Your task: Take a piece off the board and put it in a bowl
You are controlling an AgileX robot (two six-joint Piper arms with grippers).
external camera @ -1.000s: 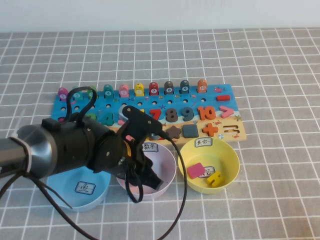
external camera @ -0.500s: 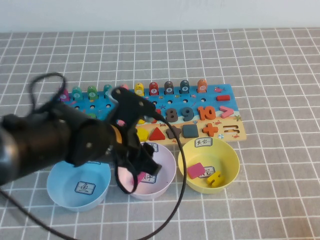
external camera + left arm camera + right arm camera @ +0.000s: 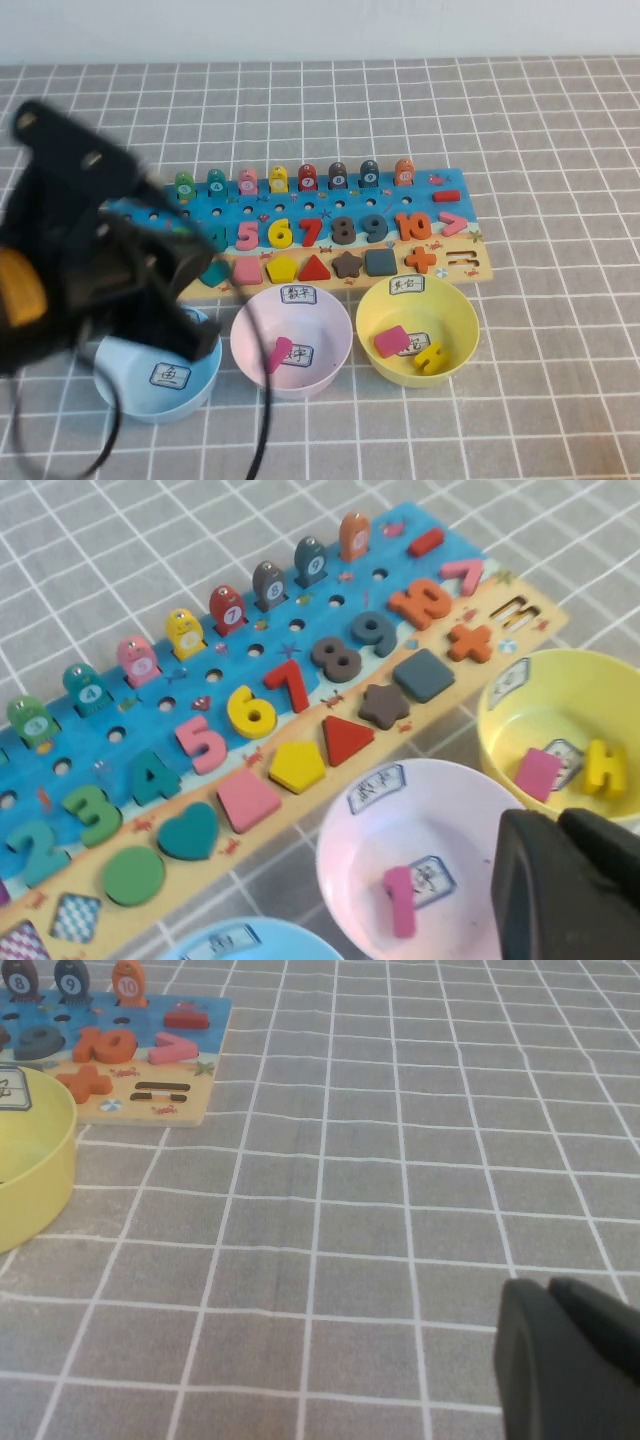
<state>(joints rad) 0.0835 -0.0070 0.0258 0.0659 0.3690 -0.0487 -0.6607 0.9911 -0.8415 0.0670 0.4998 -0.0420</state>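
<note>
Left tool (image 3: 565,880) withdrawn from bowl (image 3: 291,340); piece (image 3: 277,354) inside; right tool (image 3: 565,1355) parked.

even, soft light falls from above; shadows under the bowls are faint. the left arm (image 3: 90,270) smears with motion blur in the high view. both wrist views show near gripper parts dark and out of focus.

The left gripper (image 3: 560,880) hangs up high with fingers shut, and the right gripper (image 3: 565,1360) sits low, fingers shut.
</note>
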